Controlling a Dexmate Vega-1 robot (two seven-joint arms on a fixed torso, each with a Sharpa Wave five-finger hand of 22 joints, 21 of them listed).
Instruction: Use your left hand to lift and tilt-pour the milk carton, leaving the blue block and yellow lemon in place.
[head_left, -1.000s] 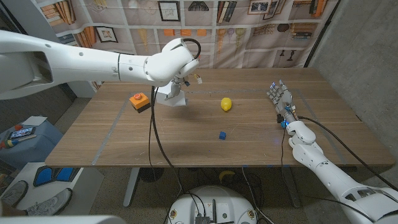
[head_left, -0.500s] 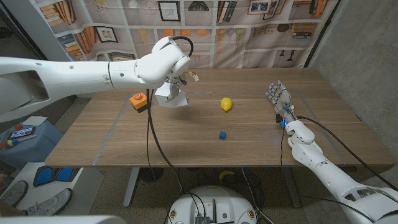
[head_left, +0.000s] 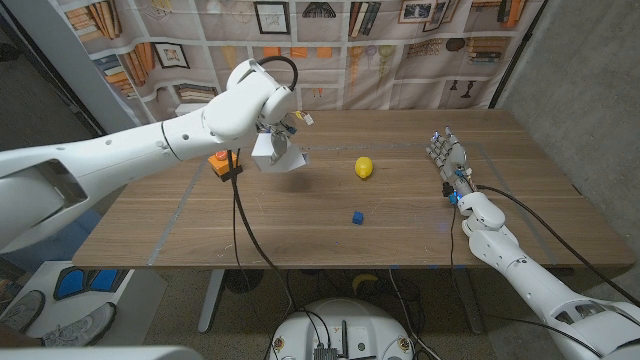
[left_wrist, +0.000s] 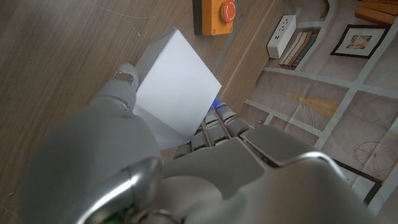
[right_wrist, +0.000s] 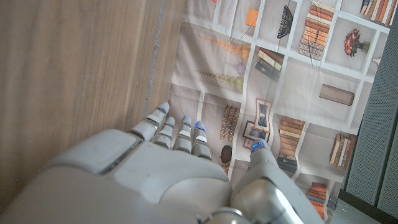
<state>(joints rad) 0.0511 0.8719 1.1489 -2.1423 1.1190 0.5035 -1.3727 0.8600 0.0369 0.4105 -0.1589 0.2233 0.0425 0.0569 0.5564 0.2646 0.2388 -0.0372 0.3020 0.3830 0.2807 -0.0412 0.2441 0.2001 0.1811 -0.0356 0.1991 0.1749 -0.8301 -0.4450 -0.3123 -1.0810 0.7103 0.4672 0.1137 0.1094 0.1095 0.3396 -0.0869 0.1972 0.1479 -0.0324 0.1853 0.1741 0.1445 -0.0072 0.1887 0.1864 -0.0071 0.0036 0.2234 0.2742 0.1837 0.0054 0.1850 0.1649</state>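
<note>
Gripping the milk carton (head_left: 276, 152), the left hand (head_left: 272, 120) holds it tilted above the wooden table (head_left: 400, 235), over the far left part of the surface; in the head view the white carton leans with one corner pointing down and a shadow lies on the wood under it. From the left wrist view the carton (left_wrist: 177, 93) shows as a plain white box turned on its corner, with the hand's fingers (left_wrist: 214, 127) wrapped along one side and the thumb against the other. Just beside the carton, towards the table's left edge, sits an orange box with a red button (head_left: 221, 162), also seen in the left wrist view (left_wrist: 219, 15). The yellow lemon (head_left: 364, 168) lies on the table near its middle, well apart from the carton, and the blue block (head_left: 357, 217) rests nearer the robot, a little in front of the lemon. The right hand (head_left: 449, 158) is on the right side of the table, holding nothing, its fingers straight and slightly spread; the right wrist view shows those fingers (right_wrist: 177, 134) reaching out over the wood towards the bookshelf-printed backdrop (right_wrist: 298, 93)
</note>
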